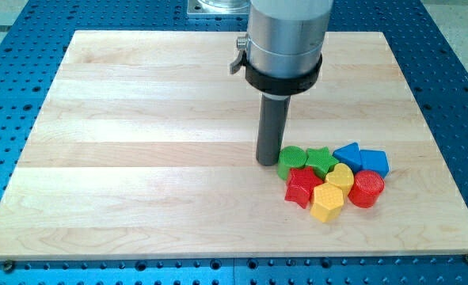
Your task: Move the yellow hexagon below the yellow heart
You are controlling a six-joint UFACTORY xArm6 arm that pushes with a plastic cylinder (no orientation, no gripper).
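Note:
The yellow hexagon (327,203) lies at the bottom of a tight cluster of blocks in the lower right of the wooden board (138,142). The yellow heart (340,177) sits just above and slightly right of it, touching it. My tip (267,161) rests on the board just left of the green cylinder (291,161), at the cluster's upper left, well left of and above the yellow hexagon.
The cluster also holds a green star (320,159), a red star (302,187), a red cylinder (367,188), a blue triangle-like block (347,153) and a blue pentagon-like block (374,162). The board lies on a blue perforated table (12,95).

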